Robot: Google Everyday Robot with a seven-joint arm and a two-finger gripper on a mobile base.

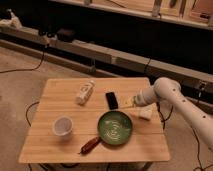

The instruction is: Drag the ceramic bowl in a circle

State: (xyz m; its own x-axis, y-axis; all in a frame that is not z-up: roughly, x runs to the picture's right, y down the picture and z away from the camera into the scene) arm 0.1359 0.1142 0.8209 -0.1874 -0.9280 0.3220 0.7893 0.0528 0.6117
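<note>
The ceramic bowl [115, 127] is a wide, shallow green dish with pale swirl marks inside. It sits on the wooden table [50, 147], right of the middle and near the front edge. My gripper [131, 101] hangs over the table's right side, on a white arm that reaches in from the right. It is behind and slightly right of the bowl, apart from it. The gripper is open and holds nothing.
A small white cup [63, 125] stands front left. A reddish-brown oblong object [91, 145] lies against the bowl's front left. A black flat object [111, 100] and a white packet [85, 92] lie behind. A pale block [145, 114] rests right of the bowl.
</note>
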